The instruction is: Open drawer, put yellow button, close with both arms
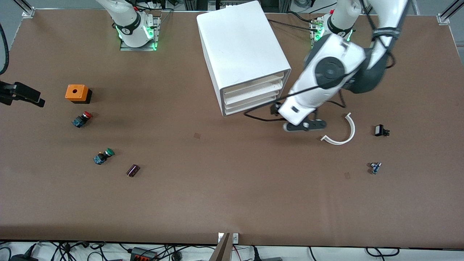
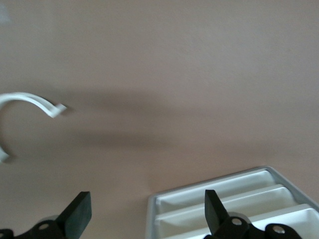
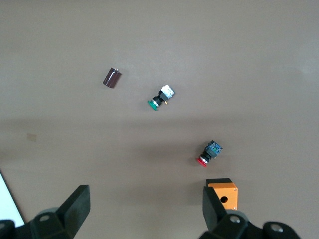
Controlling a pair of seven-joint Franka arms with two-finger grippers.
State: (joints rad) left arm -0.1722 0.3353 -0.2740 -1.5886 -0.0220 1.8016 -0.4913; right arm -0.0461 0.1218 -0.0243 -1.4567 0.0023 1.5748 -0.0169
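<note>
The white cabinet [image 1: 239, 43] stands at the middle of the table's robot side, and its three stacked drawers are all pushed in. The drawer [image 1: 253, 82] is the uppermost one. My left gripper [image 1: 277, 108] hangs open just in front of the cabinet's front corner at the left arm's end. In the left wrist view the left gripper [image 2: 147, 214] holds nothing, and the drawer fronts [image 2: 224, 199] lie by one fingertip [image 2: 214, 209]. My right gripper [image 3: 147, 209] is open and empty, high over the right arm's end of the table. The yellow button is in view.
The yellow button, an orange box with a hole [image 1: 76, 93], a red-capped switch [image 1: 82, 119], a green-capped switch [image 1: 103, 156] and a dark purple cylinder [image 1: 133, 170] lie toward the right arm's end. A white curved strip [image 1: 342, 134] and two small dark parts [image 1: 380, 130] [image 1: 375, 168] lie toward the left arm's end.
</note>
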